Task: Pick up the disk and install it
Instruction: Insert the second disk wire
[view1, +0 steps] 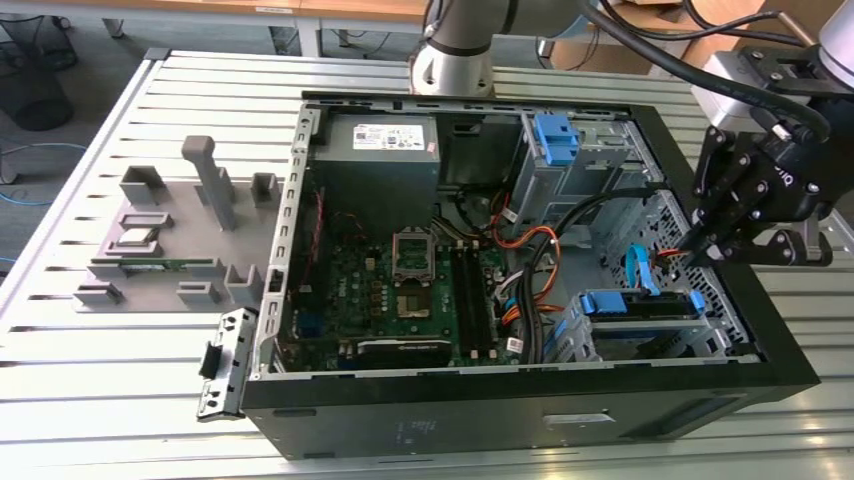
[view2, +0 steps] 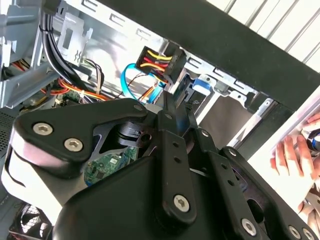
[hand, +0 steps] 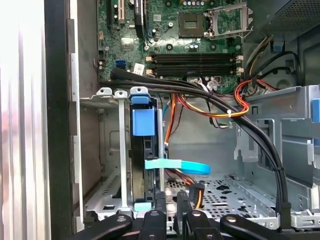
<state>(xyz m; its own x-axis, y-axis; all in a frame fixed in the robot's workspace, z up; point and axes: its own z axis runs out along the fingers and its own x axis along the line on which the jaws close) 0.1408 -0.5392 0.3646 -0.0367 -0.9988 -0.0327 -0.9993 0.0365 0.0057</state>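
Above drive cage (view1: 627, 330), hand (view1: 707, 250) nearly closed, holding nothing; disk (hand: 142, 150) seated in bay.

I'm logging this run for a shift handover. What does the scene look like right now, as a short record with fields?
setting: open computer case lying on a slatted metal table
disk: seated edge-on in the drive cage, blue rail tab showing
pincer: above the case's drive-cage corner, at the exterior view's right
cables: black bundle and orange wires crossing above the cage
motherboard: exposed, CPU socket empty
grey fixture: on the table, at the exterior view's left
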